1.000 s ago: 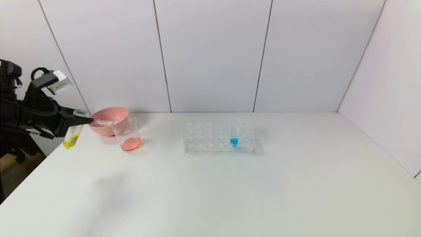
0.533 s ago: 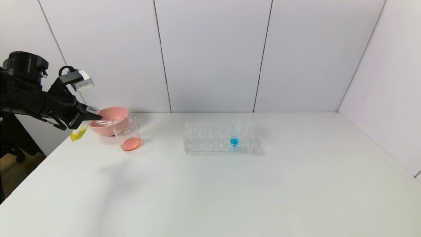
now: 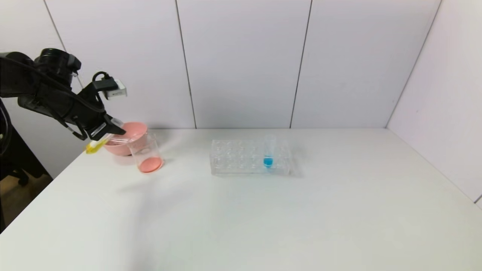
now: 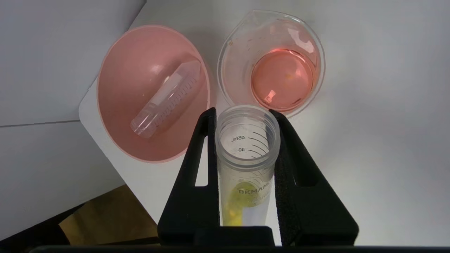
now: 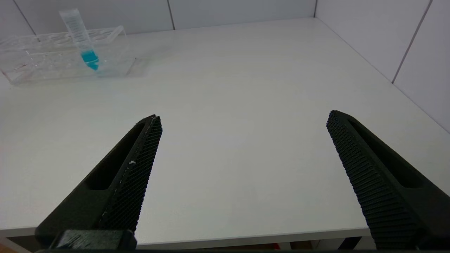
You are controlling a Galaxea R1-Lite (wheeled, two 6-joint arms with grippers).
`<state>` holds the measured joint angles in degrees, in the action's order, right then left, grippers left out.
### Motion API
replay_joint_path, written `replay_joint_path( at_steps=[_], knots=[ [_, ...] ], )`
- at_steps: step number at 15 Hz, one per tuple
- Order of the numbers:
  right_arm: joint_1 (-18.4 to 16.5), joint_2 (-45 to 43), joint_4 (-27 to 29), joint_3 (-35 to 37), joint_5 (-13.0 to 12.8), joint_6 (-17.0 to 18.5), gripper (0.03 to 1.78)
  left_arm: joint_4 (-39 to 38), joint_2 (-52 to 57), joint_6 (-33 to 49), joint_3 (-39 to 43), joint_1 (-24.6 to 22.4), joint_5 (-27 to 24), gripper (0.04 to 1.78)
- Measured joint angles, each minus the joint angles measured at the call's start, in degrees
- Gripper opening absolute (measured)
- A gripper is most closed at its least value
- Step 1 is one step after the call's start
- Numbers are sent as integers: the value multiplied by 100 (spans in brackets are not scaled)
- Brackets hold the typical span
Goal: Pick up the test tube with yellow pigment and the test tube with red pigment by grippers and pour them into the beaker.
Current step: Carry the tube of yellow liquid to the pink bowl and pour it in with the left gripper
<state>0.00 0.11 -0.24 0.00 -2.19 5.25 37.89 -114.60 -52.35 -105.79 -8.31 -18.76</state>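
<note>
Two fingers of our left gripper (image 4: 246, 116) clamp the yellow tube (image 4: 246, 158), tilted with its open mouth toward the beaker (image 3: 146, 153), which holds red liquid beside the pink bowl (image 3: 124, 138). An empty tube (image 4: 167, 98) lies in that bowl. Our right gripper (image 5: 242, 121) hangs spread wide above the desk (image 3: 263, 210).

White table (image 3: 263, 218) carries beaker (image 3: 146, 153), pink bowl (image 3: 126, 137), tube rack (image 3: 249, 157).
</note>
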Motion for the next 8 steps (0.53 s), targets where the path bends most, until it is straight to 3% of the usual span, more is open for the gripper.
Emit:
replay_joint_path(
  at_steps=[3, 8],
  knots=[
    [0, 0, 0, 0, 0, 0, 171, 638, -251, -110, -628, 85, 245, 45],
    [0, 0, 0, 0, 0, 0, 171, 745, -483, -346, -887, 241, 833, 45]
  ],
)
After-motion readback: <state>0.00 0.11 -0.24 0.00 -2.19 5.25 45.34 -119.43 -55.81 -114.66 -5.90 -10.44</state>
